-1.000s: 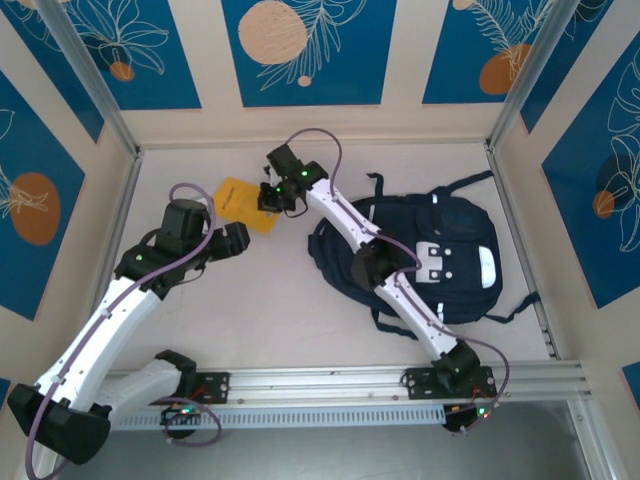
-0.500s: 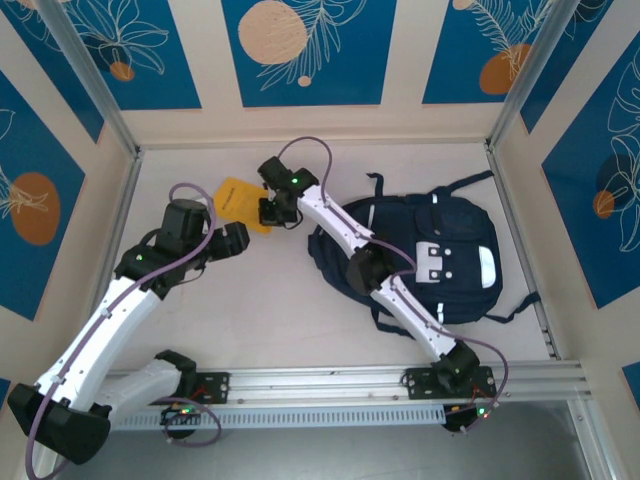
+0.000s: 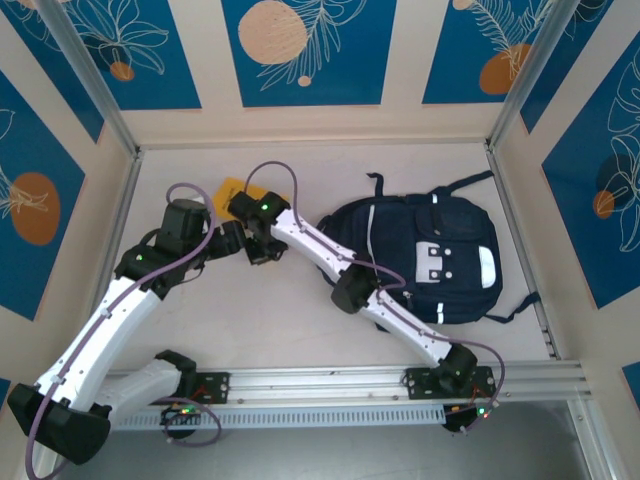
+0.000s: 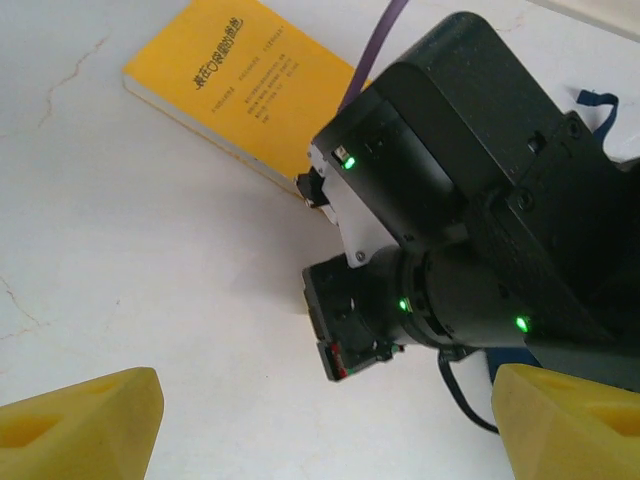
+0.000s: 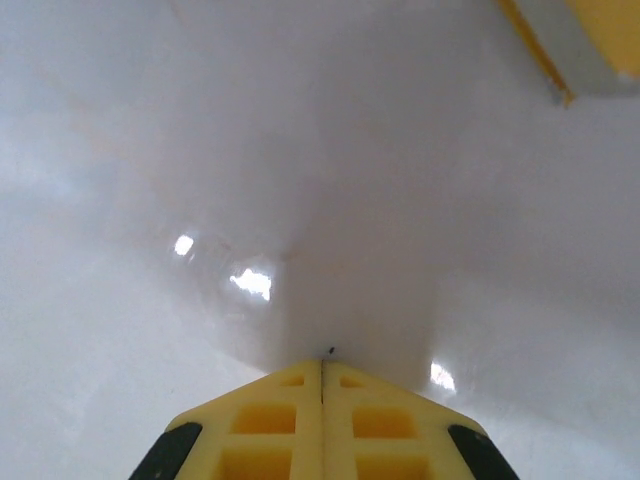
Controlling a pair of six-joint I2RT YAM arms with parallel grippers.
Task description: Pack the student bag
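Observation:
The student bag [image 3: 425,255], dark navy with white stripes, lies flat on the right half of the table. A yellow book [image 3: 228,189] lies at the back left, also in the left wrist view [image 4: 235,85]; its corner shows at the top right of the right wrist view [image 5: 590,40]. My right gripper [image 3: 260,254] is shut, its tips [image 5: 322,362] pointing down at bare table just in front of the book, holding nothing. My left gripper [image 3: 234,240] stands open right beside it, its yellow fingers [image 4: 80,420] wide apart and empty, looking at the right arm's black wrist [image 4: 470,220].
The right arm [image 3: 340,270] stretches across the bag's left edge towards the book. Bag straps [image 3: 515,305] trail at the right near the metal frame post [image 3: 520,230]. White table [image 3: 270,320] lies between the arms.
The right gripper has swung nearer, from beside the book's right edge to in front of the book, close to the left gripper. The left arm has stayed still.

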